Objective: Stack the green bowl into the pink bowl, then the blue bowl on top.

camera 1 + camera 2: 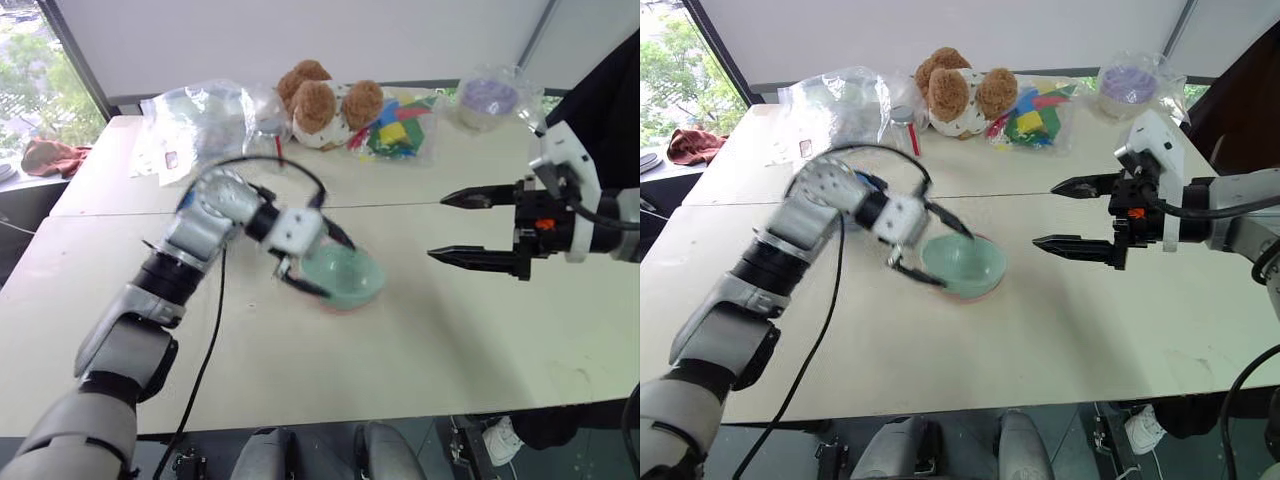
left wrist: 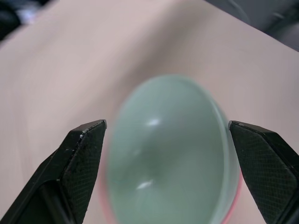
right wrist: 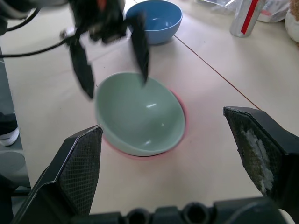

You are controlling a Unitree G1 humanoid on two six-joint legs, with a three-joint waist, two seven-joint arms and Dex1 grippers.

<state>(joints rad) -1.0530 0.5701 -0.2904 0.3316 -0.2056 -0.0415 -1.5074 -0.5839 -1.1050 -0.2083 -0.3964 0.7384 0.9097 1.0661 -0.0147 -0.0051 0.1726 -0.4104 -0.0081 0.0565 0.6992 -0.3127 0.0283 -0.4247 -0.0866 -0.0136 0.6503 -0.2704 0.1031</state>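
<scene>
Left eye view: big white table [image 1: 450, 340], two slabs joined by a seam across the middle. Left arm reaches over it toward centre; left gripper [image 1: 315, 258] has its black fingers spread wide, one on each side of the near rim of the green bowl [image 1: 345, 275], holding nothing. Left wrist view confirms it: the green bowl sits between the two parted fingers [image 2: 81, 161], gaps on both sides. Green bowl is nested inside the pink bowl [image 3: 180, 105], with just a thin pink rim peeking out around and under it, both on the table near the middle. Green bowl looks a bit tilted in the pink one.

Right gripper [image 1: 465, 228] hovers above the table to the right of the stacked bowls, well apart from them, fingers wide apart and empty, pointing toward the bowls.

Right wrist view: blue bowl [image 3: 156, 18] upright on the table beyond the stack, behind the left gripper, apart from the other two.

Far edge of the table: clear plastic bags [image 1: 205, 115], brown plush toy [image 1: 325, 100], bag of coloured blocks [image 1: 400, 130], purple bowl in clear wrap [image 1: 488, 98]. Small can with red stripe [image 3: 245, 16] near the blue bowl.
</scene>
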